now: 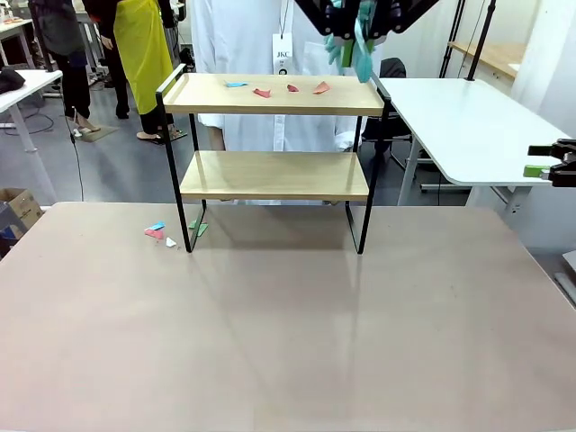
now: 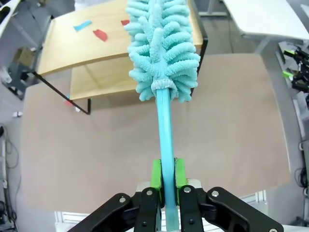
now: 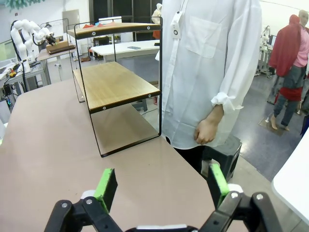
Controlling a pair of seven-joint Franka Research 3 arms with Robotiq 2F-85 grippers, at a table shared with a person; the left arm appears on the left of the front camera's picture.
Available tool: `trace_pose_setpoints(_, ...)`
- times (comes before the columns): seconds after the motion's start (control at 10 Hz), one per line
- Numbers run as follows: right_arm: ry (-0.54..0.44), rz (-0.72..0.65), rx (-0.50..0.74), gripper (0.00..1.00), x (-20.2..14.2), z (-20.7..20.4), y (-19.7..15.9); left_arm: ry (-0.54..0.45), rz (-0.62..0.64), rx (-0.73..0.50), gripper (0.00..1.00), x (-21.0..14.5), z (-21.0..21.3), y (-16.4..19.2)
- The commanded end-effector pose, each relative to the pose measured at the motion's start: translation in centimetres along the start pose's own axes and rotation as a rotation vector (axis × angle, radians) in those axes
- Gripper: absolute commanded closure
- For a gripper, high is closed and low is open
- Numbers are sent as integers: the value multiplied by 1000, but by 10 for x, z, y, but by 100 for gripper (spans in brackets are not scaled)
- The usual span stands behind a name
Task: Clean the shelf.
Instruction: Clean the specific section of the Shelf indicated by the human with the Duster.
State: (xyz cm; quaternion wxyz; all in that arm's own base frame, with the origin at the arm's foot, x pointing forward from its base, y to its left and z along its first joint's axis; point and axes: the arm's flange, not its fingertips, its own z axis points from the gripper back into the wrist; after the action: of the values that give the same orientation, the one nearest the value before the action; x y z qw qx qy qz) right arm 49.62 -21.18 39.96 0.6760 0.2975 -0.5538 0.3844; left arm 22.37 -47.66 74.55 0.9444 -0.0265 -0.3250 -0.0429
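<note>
The shelf (image 1: 270, 94) stands mid-table, two light wooden boards in a thin black frame. Several paper scraps lie on its top board: a blue one (image 1: 236, 84), red ones (image 1: 262, 92) and an orange one (image 1: 321, 87). My left gripper (image 1: 353, 31) hangs above the shelf's right end, shut on the handle of a teal fluffy duster (image 1: 363, 54). In the left wrist view the gripper (image 2: 165, 176) pinches the handle and the duster head (image 2: 161, 48) points at the top board (image 2: 72, 48). My right gripper (image 1: 537, 159) stands open at the right edge, nothing between its fingers (image 3: 107, 186).
More scraps (image 1: 157, 231) lie on the table by the shelf's left foot. A person in a white shirt (image 3: 207, 72) stands just behind the shelf. A white table (image 1: 468, 126) sits at the right rear. The brown table (image 1: 288, 324) stretches in front.
</note>
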Motion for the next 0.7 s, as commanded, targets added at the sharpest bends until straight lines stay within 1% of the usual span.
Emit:
trace_pose_setpoints(0.0,-3,3,-2,0,3,0,2,-26,-14,5,87,-3,8,12)
trace_pose_setpoints(0.2,-3,3,-2,0,3,0,2,9,13,-22,87,7,-16,-8)
trace_pose_setpoints(0.4,-3,3,-2,0,3,0,2,47,78,-79,87,17,-47,-25)
trace_pose_setpoints(0.5,-3,3,-2,0,3,0,2,45,103,-76,87,20,-61,-33)
trace_pose_setpoints(0.6,-3,3,-2,0,3,0,2,43,135,-78,87,23,-71,-34)
